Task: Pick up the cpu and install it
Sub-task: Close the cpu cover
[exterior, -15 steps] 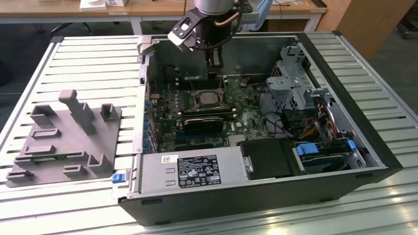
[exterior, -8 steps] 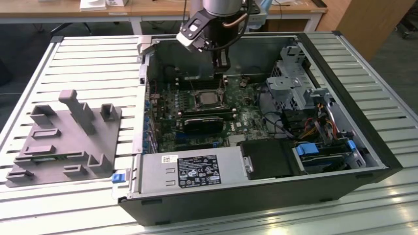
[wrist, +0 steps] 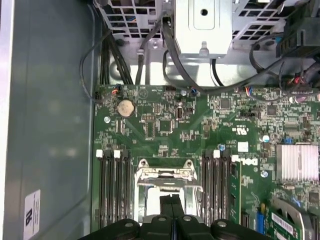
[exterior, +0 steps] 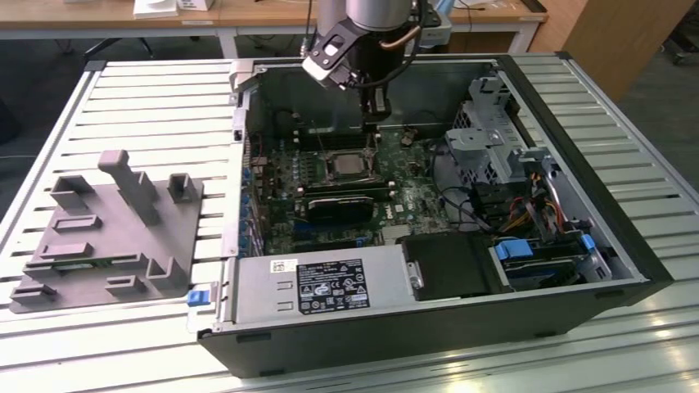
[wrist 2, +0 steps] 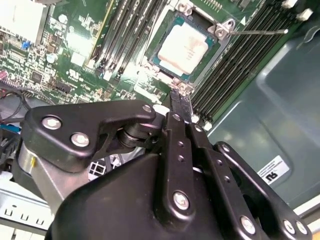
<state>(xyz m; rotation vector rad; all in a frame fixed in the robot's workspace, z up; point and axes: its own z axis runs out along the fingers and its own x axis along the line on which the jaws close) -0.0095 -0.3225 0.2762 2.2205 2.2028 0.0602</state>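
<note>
Lying nearest in the exterior view, the slatted metal table [exterior: 110,352] carries an open computer case [exterior: 437,348]. Toward the exterior view's left stands a grey plastic block [exterior: 110,237] with upright posts, a little apart from the case. Along the near edge inside the case sits the power supply [exterior: 317,286], a grey box with a label, and a tangle of cables [exterior: 525,205] lies on the exterior view's right. Past these the green board [exterior: 410,192] lies flat on the case floor. The cpu [exterior: 347,166] rests in the socket near the board's middle. The second wrist view shows the cpu [wrist 2: 186,47] square in the socket [wrist 2: 222,27], silver top up, with a metal frame around it. A thin lever [wrist 2: 260,32] sticks out sideways over the memory slots [wrist 2: 235,65]. Just beyond the cpu hangs the gripper [exterior: 375,119], pointing down over the far part of the board. In the second wrist view the gripper [wrist 2: 180,102] has its two black fingers pressed together with nothing between them, the tips just beside a corner of the socket. The first wrist view shows the gripper [wrist: 171,202] closed and empty the same way. I cannot tell whether the tips touch the board. Farther back on the exterior view's right stands a metal drive cage [exterior: 492,123], and beyond the case a wooden desk [exterior: 273,16].
</note>
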